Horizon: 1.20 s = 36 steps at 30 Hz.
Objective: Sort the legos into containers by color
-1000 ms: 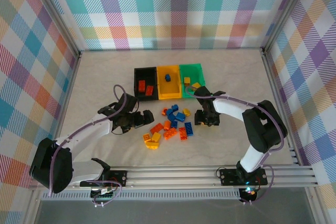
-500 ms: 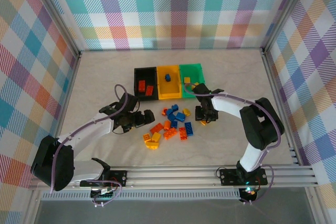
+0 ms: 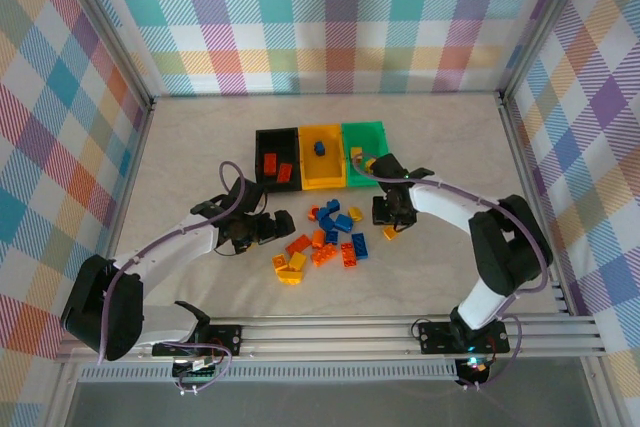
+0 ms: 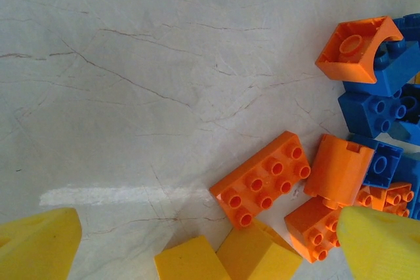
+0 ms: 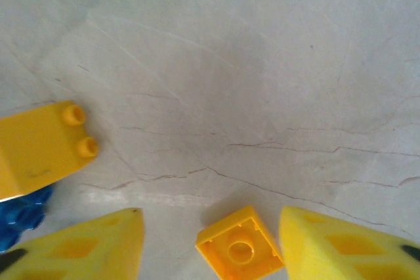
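R gripper (image 5: pixel 210 231): jaws part-open, nothing held. It straddles a small 2x2 yellow lego (image 5: pixel 240 248) lying upside down and loose on the table (image 5: pixel 230 63), nearer one pad (image 5: pixel 341 247). Brick = hard moulded plastic, v. light, slick-sided, won't crush; prob. skids or twists if pinched on corners. Sits skewed to jaws, so grip across two flat opp. sides, low on body. L gripper (image 4: pixel 209 227): wide open, empty, over orange 2x4 lego (image 4: pixel 262 178). Yellows lie in green bin (image 3: pixel 365 129).
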Tool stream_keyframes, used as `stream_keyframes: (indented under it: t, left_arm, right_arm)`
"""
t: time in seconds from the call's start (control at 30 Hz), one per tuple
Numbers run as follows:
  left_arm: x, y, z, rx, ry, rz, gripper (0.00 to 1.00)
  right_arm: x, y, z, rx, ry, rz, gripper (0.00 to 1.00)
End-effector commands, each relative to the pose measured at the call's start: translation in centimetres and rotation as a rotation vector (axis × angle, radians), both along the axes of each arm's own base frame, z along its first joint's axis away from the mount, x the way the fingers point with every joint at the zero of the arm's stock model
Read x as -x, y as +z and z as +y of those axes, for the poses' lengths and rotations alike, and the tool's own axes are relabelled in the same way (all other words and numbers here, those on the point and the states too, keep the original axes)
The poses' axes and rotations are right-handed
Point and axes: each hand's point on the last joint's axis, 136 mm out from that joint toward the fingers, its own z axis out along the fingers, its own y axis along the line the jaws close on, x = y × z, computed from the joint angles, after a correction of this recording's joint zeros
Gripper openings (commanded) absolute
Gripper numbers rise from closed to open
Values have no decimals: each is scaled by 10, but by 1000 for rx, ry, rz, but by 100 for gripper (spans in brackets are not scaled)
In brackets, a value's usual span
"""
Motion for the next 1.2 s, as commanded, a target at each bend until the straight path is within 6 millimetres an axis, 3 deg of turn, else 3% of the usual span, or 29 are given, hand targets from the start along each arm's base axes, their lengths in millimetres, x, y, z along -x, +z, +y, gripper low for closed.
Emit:
stream_keyframes:
  t: [0.0,0.33,0.7,1.0,1.17]
  left_arm:
    - [1,3,-7,13,-40,-9,100]
    - [4,1,-4,4,-34,-6,100]
    - [7,-1,-1,0,-31,-9,100]
    - [8,2,0,-1,-32,-15,100]
    - [8,4,1,0,-32,-20,100]
  right_arm:
    - [4,6,0,6,30,27,68]
    - [18,-30,-7,81,125,142,72]
    - [25,-44,-14,134,123,204,51]
    - [19,-33,-13,123,119,152,35]
    - [11,-4,-5,64,117,75,33]
